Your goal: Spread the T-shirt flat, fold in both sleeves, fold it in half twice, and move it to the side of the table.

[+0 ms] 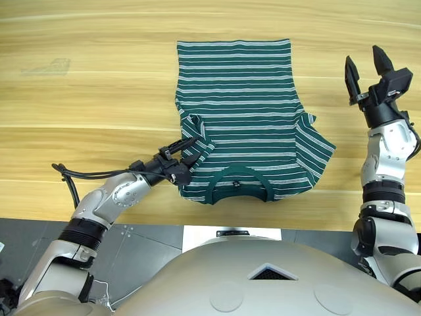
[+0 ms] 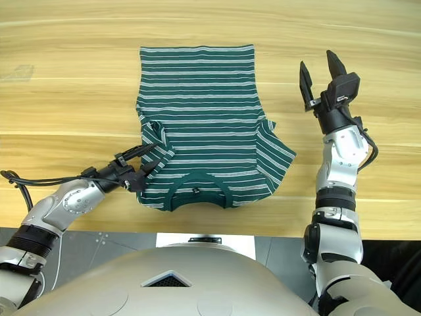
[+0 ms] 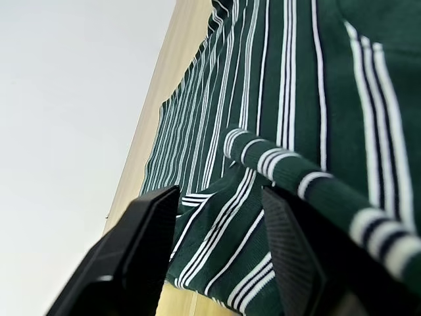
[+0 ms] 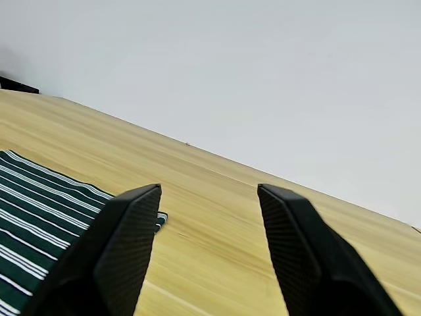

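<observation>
Evidently limp, the green striped fabric T-shirt is best pinched at the unfolded sleeve; left hand and right hand are partly open.

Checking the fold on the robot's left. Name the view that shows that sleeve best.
Left eye view: the whole sleeve lies folded onto the T-shirt, left gripper at its edge. The right eye view shows the same. The left wrist view gives a close strip of it; the right wrist view, a T-shirt hem corner.
</observation>
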{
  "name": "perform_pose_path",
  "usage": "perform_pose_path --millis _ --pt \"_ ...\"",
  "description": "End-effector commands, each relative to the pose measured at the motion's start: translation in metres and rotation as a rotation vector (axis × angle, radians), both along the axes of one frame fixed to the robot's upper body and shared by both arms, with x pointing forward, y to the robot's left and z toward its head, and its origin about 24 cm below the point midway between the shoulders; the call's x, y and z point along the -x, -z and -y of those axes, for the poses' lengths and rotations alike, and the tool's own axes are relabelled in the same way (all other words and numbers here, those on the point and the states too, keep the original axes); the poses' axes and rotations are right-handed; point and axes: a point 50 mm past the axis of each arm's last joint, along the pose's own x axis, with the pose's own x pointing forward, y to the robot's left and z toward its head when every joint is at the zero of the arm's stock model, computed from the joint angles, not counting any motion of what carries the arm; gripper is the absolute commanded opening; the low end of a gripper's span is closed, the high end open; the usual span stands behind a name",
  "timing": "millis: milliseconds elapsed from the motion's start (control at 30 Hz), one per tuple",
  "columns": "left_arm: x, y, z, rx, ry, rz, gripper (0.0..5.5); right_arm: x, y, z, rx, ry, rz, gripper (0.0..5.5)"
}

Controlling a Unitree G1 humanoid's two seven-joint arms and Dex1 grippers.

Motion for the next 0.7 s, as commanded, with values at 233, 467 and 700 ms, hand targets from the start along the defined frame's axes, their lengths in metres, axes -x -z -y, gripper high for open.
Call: perform_pose_path --millis 233,467,700 --pt "-0.019 -0.047 -0.006 0.528 -0.28 0.217 2.24 0.041 -0.01 0.035 0.503 -0.168 -0.06 2.71" --pt "-0.019 -0.045 -0.019 0.772 -0.46 0.218 2.24 0.088 0.012 0.078 0.927 -0.263 -0.295 2.71" --pt "-0.017 -0.037 -0.01 0.787 -0.457 0.201 2.24 0.107 0.041 0.06 1.009 -0.39 -0.308 2.71"
